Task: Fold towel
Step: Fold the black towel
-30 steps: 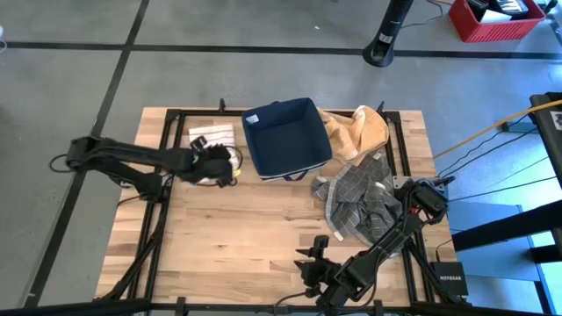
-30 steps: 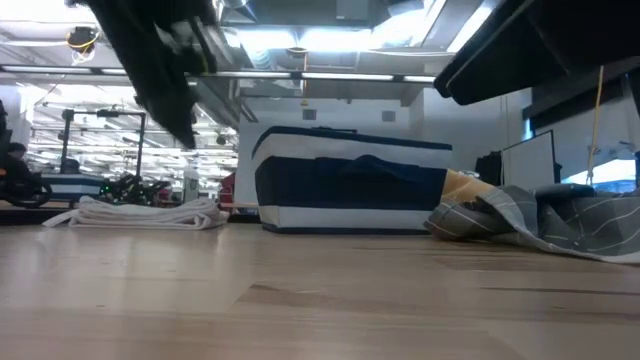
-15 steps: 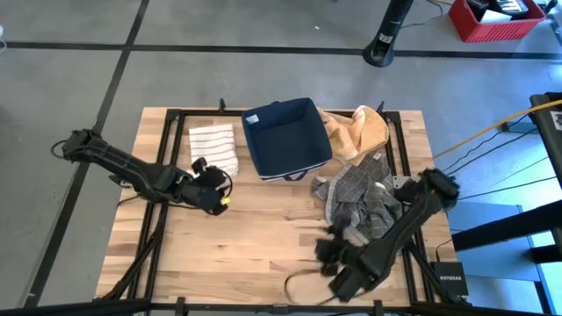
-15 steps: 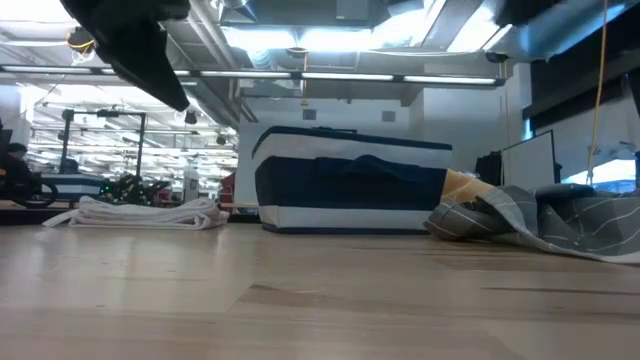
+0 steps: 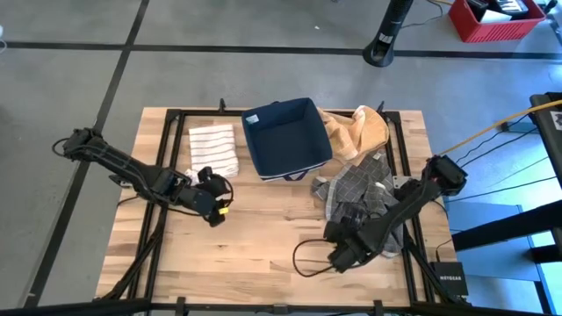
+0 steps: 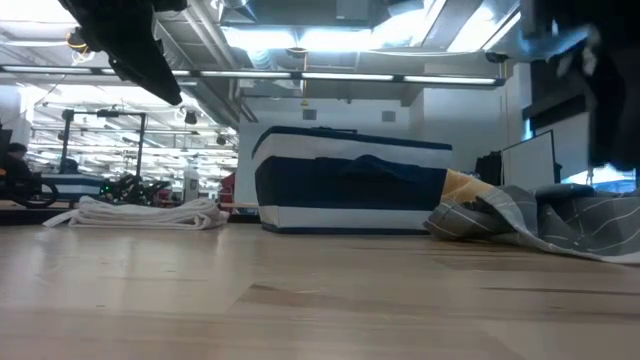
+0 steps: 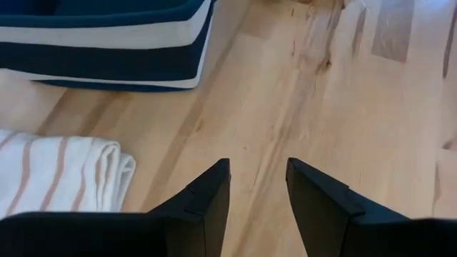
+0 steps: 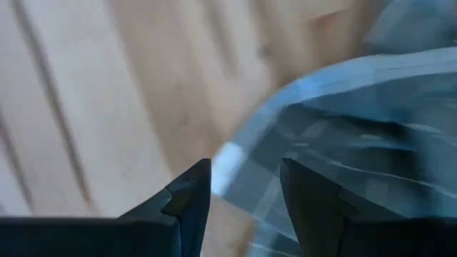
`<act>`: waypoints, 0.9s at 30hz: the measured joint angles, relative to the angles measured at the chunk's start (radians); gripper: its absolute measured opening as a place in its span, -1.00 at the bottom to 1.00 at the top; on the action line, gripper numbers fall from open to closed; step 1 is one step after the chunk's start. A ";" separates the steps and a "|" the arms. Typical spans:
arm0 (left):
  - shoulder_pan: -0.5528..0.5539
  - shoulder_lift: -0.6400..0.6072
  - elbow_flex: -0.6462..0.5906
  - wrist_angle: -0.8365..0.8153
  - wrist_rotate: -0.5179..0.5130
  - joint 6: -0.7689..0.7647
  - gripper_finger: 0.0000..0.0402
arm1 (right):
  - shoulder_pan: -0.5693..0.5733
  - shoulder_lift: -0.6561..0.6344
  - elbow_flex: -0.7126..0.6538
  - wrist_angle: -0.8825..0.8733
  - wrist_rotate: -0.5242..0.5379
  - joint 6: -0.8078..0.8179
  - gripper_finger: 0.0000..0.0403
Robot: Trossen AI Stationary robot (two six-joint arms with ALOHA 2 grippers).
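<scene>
1. Right gripper (image 5: pixel 345 253): jaws parted, empty; poised at the near edge of the grey checked towel (image 5: pixel 358 204), whose hem shows just past the fingertips (image 8: pixel 189 196) in the wrist view.
2. Left gripper (image 5: pixel 213 207): jaws parted, empty, over bare table (image 5: pixel 263 237), near the folded striped towel (image 5: pixel 215 145).
3. Grey checked towel: crumpled heap right of the navy bin (image 5: pixel 285 136), beside a tan cloth (image 5: pixel 360 130). Likely light, limp, prone to bunching; take it at a hem corner, though corners are hard to make out.
4. Right arm: stretched low across the heap. Left arm: extended from the table's left edge.

Right gripper (image 8: pixel 246 187) fingers apart, empty, over grey checked towel (image 8: pixel 357 135) edge.
</scene>
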 joint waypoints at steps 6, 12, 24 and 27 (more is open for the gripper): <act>0.004 0.000 0.000 0.000 0.000 0.010 -0.35 | 0.003 0.000 -0.112 0.076 -0.025 -0.072 -0.14; 0.010 0.000 0.000 -0.002 -0.003 0.011 -0.35 | 0.003 0.000 -0.207 0.270 -0.063 -0.151 -0.14; 0.010 0.000 0.000 0.001 -0.035 0.036 -0.35 | 0.002 -0.001 -0.273 0.347 -0.109 -0.134 -0.40; 0.010 0.000 0.000 0.002 -0.035 0.033 -0.35 | 0.002 0.001 -0.276 0.382 -0.124 -0.148 -0.74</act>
